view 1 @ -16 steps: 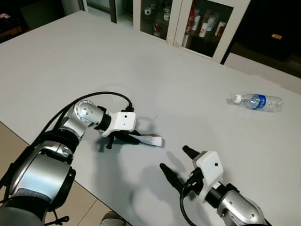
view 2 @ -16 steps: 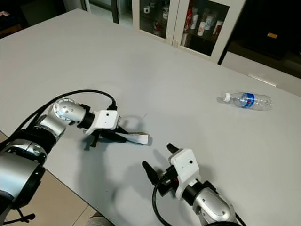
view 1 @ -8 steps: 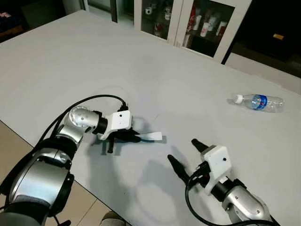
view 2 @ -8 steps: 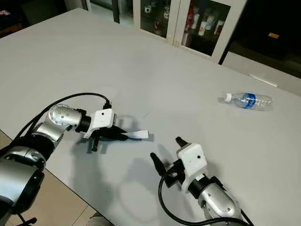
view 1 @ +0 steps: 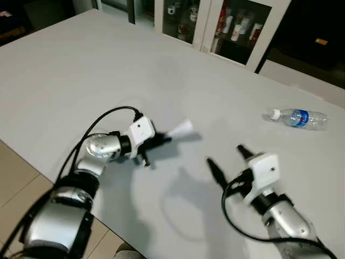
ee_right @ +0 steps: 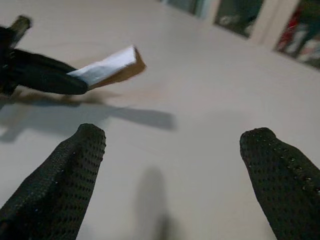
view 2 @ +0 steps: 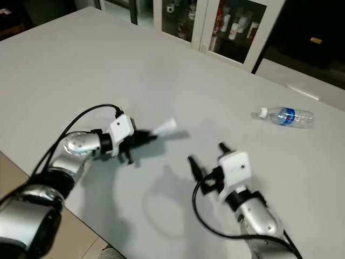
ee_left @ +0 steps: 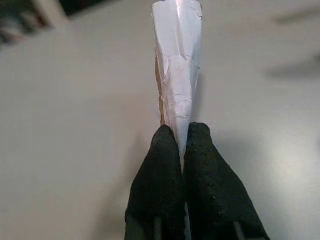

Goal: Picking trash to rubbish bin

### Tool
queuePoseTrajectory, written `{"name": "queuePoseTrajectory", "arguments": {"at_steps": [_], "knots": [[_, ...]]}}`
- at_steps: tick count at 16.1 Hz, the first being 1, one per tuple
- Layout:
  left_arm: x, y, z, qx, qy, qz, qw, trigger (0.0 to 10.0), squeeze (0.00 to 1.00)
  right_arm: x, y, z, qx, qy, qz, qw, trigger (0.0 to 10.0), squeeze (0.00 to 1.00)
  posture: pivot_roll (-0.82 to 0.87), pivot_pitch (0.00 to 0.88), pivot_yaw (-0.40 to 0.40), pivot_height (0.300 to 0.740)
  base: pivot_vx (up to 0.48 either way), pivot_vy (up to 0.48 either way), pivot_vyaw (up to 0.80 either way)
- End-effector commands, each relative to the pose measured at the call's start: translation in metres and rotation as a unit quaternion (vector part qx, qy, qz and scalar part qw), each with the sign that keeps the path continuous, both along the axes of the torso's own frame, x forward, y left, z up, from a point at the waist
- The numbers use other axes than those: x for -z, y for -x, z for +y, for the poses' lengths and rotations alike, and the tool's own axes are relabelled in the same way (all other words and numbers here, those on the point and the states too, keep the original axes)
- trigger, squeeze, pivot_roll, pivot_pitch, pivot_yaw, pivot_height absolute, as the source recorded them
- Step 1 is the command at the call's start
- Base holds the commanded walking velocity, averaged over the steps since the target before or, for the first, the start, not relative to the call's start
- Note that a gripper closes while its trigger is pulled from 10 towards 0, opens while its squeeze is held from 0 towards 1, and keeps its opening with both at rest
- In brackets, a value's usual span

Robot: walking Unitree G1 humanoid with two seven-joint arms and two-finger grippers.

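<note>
Fingers of the left gripper (ee_left: 182,145) are pressed together on one end of a crumpled white paper wrapper (view 1: 180,129), which is lifted above the large white table (view 1: 81,70) and casts a shadow on it. The right gripper (view 1: 225,157) hovers near it, at about 4 o'clock from the wrapper, with its two black fingers (ee_right: 60,180) wide apart and nothing between them. Well apart, at 3 o'clock near the far edge of the table, a clear plastic bottle with a blue label (view 1: 297,117) lies on its side.
</note>
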State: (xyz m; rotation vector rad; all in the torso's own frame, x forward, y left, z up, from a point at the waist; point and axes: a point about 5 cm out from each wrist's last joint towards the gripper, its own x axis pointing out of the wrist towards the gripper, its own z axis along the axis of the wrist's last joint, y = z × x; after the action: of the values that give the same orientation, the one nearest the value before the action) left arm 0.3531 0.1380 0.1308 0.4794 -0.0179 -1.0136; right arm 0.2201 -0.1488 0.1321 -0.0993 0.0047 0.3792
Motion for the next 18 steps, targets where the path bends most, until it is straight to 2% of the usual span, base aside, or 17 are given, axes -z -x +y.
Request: {"name": "queuePoseTrajectory", "arguments": {"at_steps": [1,3,4,5,6,7,8,9,10,11,12,14,15,16,18], "knots": [[-0.002,0.000,-0.004,-0.037,0.044,-0.021,0.998,0.0,0.00,0.001,-0.003,-0.010,0.038,0.008,-0.004,0.999,10.0,0.00,0.22,0.127,-0.086,0.740,0.000,0.000,0.00],[0.000,0.001,-0.013,-0.090,0.106,-0.033,0.990,0.0,0.00,-0.002,-0.008,-0.018,0.074,0.012,-0.013,0.997,10.0,0.00,0.21,0.119,-0.092,0.740,0.000,0.000,0.00],[-0.003,-0.002,-0.014,-0.140,0.143,-0.043,0.979,0.0,0.00,-0.003,-0.009,-0.020,0.086,0.011,-0.016,0.996,10.0,0.00,0.21,0.118,-0.093,0.740,0.000,0.000,0.00],[-0.002,-0.005,-0.015,-0.222,0.190,-0.030,0.956,0.0,0.00,-0.005,-0.011,-0.023,0.110,-0.003,-0.018,0.994,10.0,0.00,0.21,0.111,-0.093,0.740,0.000,0.000,0.00],[0.003,-0.003,-0.019,-0.262,0.207,-0.013,0.943,0.0,0.00,-0.006,-0.012,-0.024,0.127,-0.008,-0.024,0.992,10.0,0.00,0.21,0.108,-0.095,0.740,0.000,0.000,0.00],[0.005,-0.002,-0.021,-0.272,0.209,-0.008,0.939,0.0,0.00,-0.006,-0.013,-0.025,0.134,-0.010,-0.026,0.991,10.0,0.00,0.21,0.108,-0.095,0.740,0.000,0.000,0.00],[0.013,0.002,-0.027,-0.313,0.227,0.022,0.922,0.0,0.00,-0.008,-0.015,-0.024,0.152,-0.014,-0.031,0.988,10.0,0.00,0.20,0.102,-0.100,0.740,0.000,0.000,0.00],[0.020,0.006,-0.033,-0.339,0.231,0.042,0.911,1.4,0.00,-0.008,-0.016,-0.024,0.162,-0.013,-0.032,0.986,10.0,0.00,0.19,0.097,-0.101,0.740,0.000,0.000,0.00],[0.020,0.007,-0.036,-0.346,0.228,0.043,0.909,3.1,0.00,-0.007,-0.016,-0.024,0.167,-0.012,-0.031,0.985,10.0,0.00,0.19,0.094,-0.101,0.740,0.000,0.000,0.00],[0.021,0.008,-0.037,-0.349,0.224,0.045,0.909,5.8,0.00,-0.007,-0.016,-0.025,0.170,-0.012,-0.031,0.985,10.0,0.00,0.19,0.094,-0.101,0.740,0.000,0.000,0.00],[0.020,0.009,-0.042,-0.349,0.227,0.055,0.908,5.1,0.00,-0.007,-0.016,-0.026,0.175,-0.011,-0.030,0.984,10.0,0.00,0.18,0.088,-0.099,0.740,0.000,0.000,-0.44],[0.019,0.009,-0.048,-0.349,0.223,0.071,0.907,7.4,0.00,-0.007,-0.017,-0.030,0.187,-0.011,-0.029,0.982,10.0,0.00,0.17,0.083,-0.095,0.740,0.000,0.000,-0.72],[0.019,0.008,-0.050,-0.348,0.220,0.076,0.908,9.0,0.00,-0.007,-0.017,-0.031,0.190,-0.010,-0.029,0.981,10.0,0.00,0.17,0.083,-0.095,0.740,0.000,0.000,-0.73],[0.018,0.008,-0.055,-0.346,0.212,0.092,0.909,10.0,0.00,-0.006,-0.016,-0.033,0.197,-0.010,-0.028,0.980,10.0,0.00,0.17,0.079,-0.090,0.740,0.000,0.000,-0.73],[0.018,0.009,-0.059,-0.340,0.210,0.100,0.911,10.0,0.00,-0.006,-0.015,-0.034,0.201,-0.010,-0.027,0.979,10.0,0.00,0.16,0.077,-0.087,0.740,0.000,0.000,-0.73]]}}
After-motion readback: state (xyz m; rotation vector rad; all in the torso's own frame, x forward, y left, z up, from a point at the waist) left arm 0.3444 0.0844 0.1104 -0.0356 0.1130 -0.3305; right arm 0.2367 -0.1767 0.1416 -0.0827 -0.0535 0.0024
